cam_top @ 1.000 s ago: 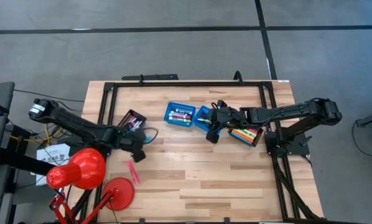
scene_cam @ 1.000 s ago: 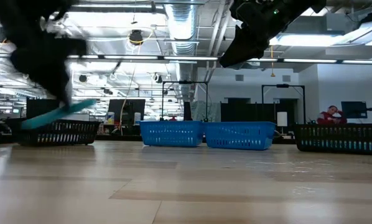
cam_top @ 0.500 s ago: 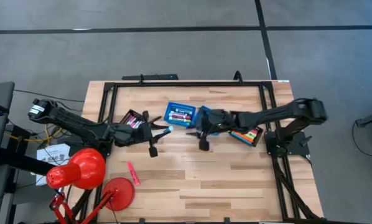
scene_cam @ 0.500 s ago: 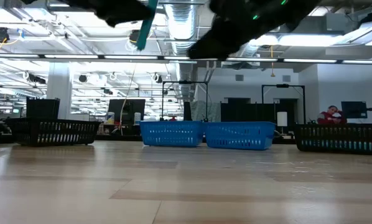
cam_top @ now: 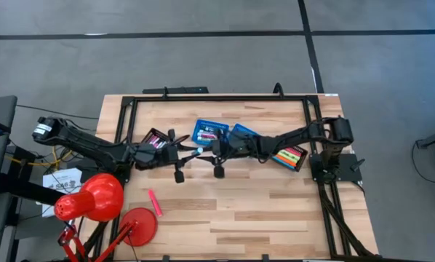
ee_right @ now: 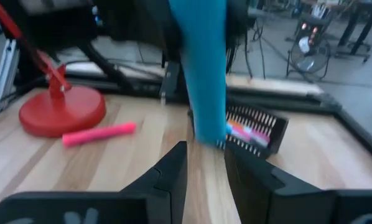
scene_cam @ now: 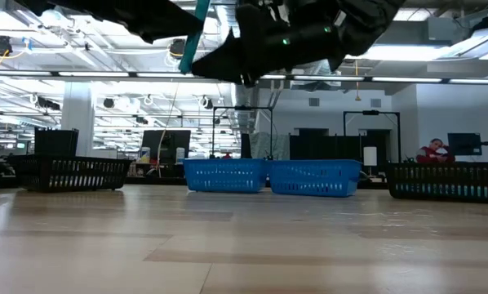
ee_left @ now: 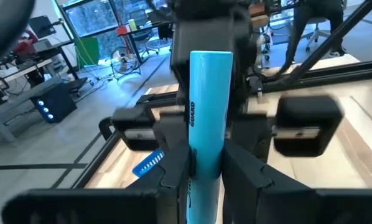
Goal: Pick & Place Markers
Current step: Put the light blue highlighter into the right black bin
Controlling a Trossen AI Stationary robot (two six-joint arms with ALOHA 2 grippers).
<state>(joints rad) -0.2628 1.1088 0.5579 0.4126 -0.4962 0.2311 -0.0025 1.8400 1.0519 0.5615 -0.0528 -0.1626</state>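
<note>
holding a blue marker [ee_left: 209, 118] between end effectors.

Table [cam_top: 225, 211] – pale wood, matt; blue marker [ee_left: 208, 118] – smooth glossy plastic; baskets [scene_cam: 228, 175] – perforated plastic.

left gripper [cam_top: 190, 153] carried the blue marker [cam_top: 195, 151] from table's left to centre, right gripper [cam_top: 209, 151] swung over to meet it
</note>
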